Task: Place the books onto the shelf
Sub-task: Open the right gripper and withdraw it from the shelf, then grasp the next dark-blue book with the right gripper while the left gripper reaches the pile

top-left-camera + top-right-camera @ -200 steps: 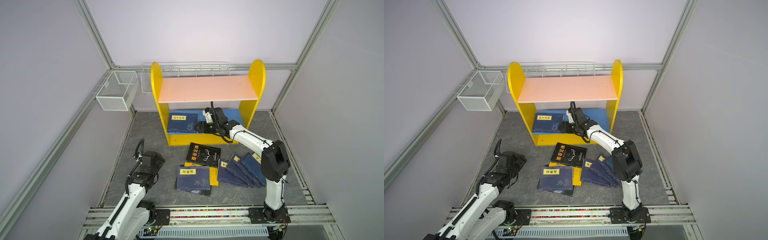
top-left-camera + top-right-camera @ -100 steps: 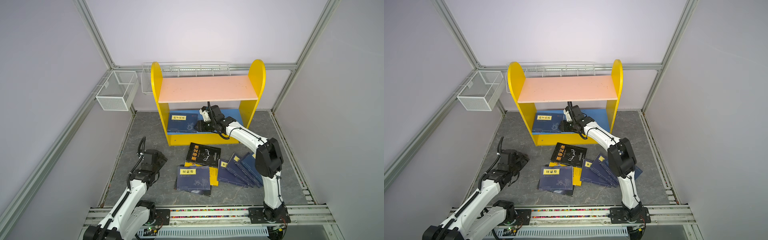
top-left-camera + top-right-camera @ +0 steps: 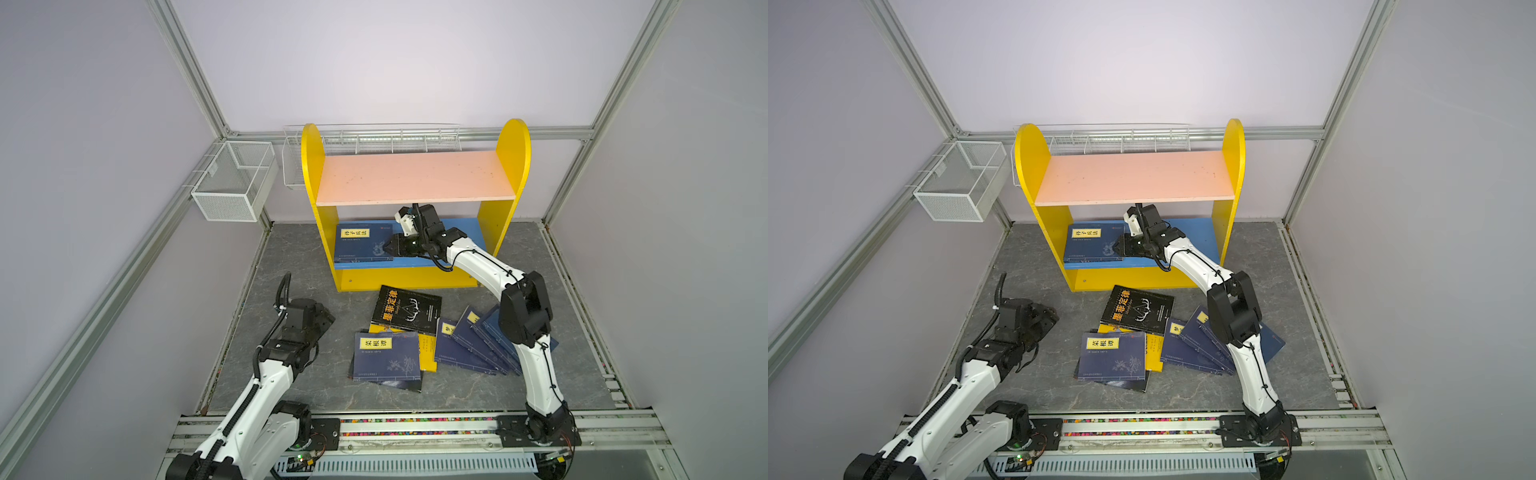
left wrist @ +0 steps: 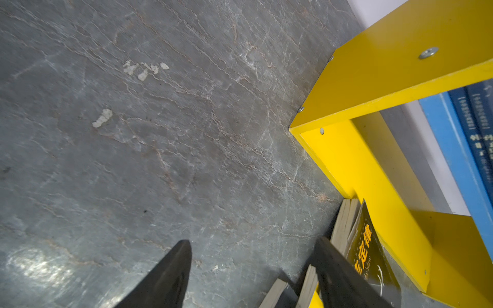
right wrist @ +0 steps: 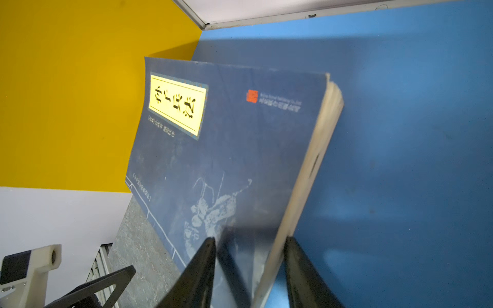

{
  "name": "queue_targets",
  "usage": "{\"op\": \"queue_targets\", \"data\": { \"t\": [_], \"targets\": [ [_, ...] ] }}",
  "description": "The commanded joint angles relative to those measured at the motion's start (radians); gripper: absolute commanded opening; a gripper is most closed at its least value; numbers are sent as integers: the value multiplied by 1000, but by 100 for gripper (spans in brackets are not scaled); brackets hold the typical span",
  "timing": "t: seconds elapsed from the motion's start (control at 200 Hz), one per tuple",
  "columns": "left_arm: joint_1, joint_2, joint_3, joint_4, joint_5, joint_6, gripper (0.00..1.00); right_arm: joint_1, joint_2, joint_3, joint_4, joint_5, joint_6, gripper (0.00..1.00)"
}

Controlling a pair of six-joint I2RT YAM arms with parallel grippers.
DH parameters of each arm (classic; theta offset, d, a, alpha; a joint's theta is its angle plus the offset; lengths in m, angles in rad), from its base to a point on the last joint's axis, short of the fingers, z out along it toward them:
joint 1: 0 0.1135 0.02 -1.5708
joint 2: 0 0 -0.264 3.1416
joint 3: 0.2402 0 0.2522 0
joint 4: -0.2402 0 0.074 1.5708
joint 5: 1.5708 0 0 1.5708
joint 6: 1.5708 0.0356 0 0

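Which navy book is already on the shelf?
The navy book on the blue lower board, at its left end in both top views, right gripper at its edge. The other navy books lie on the grey floor before the shelf.

My left arm and right arm are white shells with black joints; a ribbed black hose trails the left; my fingers are black wedges

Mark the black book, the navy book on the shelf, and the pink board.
black book (image 3: 407,311): in a top view, middle of its cover.
navy book (image 3: 362,248): in a top view, cover below its yellow label.
pink board (image 3: 415,176): in a top view, bare middle of its top.
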Motion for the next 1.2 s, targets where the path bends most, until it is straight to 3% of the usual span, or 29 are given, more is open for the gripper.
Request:
{"op": "queue_targets", "data": {
  "t": [0.0, 0.145, 0.315, 0.415, 0.485, 0.61, 0.835, 1.195],
  "targets": [
    [4, -6, 50, -17, -4, 52, 74, 17, 0, 13, 12, -24, -31, 51],
    [3, 2, 70, -62, 0, 123, 73, 23, -151, -147, 74, 122, -41, 64],
    [-32, 36, 81, -99, 24, 179, 73, 25, -402, -401, 94, 232, -79, 67],
    [-101, 87, 86, -97, 43, 216, 73, 34, -511, -524, 26, 160, -114, 67],
    [-146, 138, 100, -93, 81, 258, 73, 49, -559, -602, -49, 50, -163, 67],
    [-172, 210, 141, -150, 156, 330, 73, 117, -609, -712, -228, -70, -280, 66],
    [-209, 235, 169, -206, 238, 376, 71, 207, -559, -874, -355, -119, -347, 67],
    [-360, 317, 176, -222, 198, 379, 62, 206, -441, -874, -285, -123, -337, 62]
  ]
}}
